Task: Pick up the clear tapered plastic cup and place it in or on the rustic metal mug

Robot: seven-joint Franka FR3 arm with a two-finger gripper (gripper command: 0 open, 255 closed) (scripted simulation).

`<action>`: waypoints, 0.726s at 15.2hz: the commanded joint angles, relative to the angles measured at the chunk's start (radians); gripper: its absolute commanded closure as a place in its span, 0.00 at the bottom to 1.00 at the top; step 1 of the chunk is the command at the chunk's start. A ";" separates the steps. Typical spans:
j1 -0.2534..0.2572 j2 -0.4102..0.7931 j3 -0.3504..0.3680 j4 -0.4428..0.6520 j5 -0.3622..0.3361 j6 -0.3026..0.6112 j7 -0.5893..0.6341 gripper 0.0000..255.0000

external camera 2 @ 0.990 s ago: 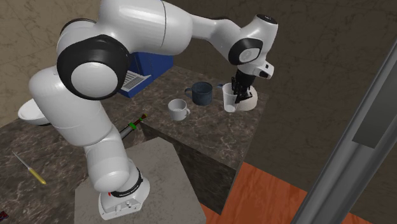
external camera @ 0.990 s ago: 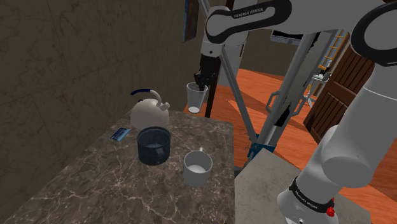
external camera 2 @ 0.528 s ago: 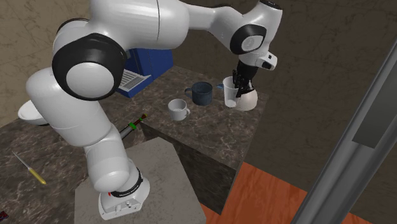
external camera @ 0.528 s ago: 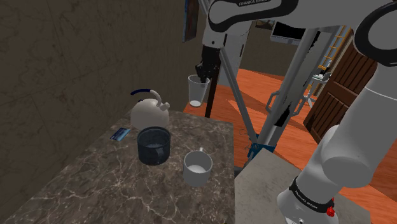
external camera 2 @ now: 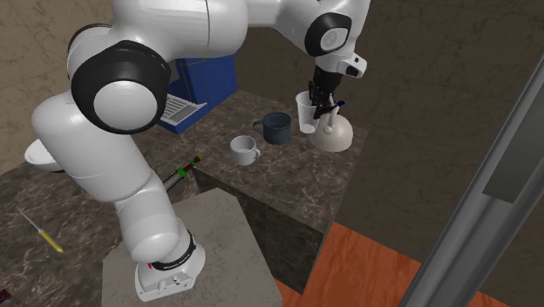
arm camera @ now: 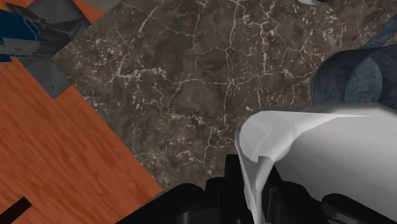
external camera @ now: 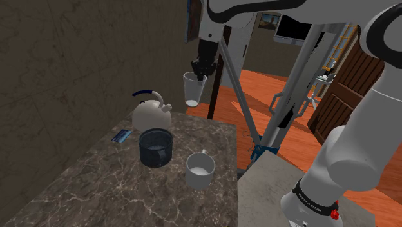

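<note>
Wrist view: the black gripper [arm camera: 251, 191] is narrowed onto the cup [arm camera: 318, 149], with the cup's thin wall clasped between its fingers. From this close the cup looks pale grey and cloudy, with a wide open mouth. Past it lie the dark veined counter [arm camera: 178, 83] and the rim of the dark mug [arm camera: 353, 79].

In the shoulder view, going from near to far along the counter [external camera: 116, 193], come a pale mug [external camera: 200, 171], the dark mug [external camera: 155, 148], a white kettle [external camera: 151, 115] with a blue handle, and then the cup [external camera: 191, 89]. There the cup is clear, tapered and upright. It hangs from the gripper [external camera: 200, 68] in the air above the counter's far end, higher than the kettle.

The second exterior view puts the cup [external camera 2: 305, 113] between the dark mug [external camera 2: 277, 127] and the kettle [external camera 2: 334, 133], above both. It also shows a blue machine on the counter.
</note>
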 commanded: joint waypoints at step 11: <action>0.139 0.030 0.143 0.087 0.003 -0.023 0.288 1.00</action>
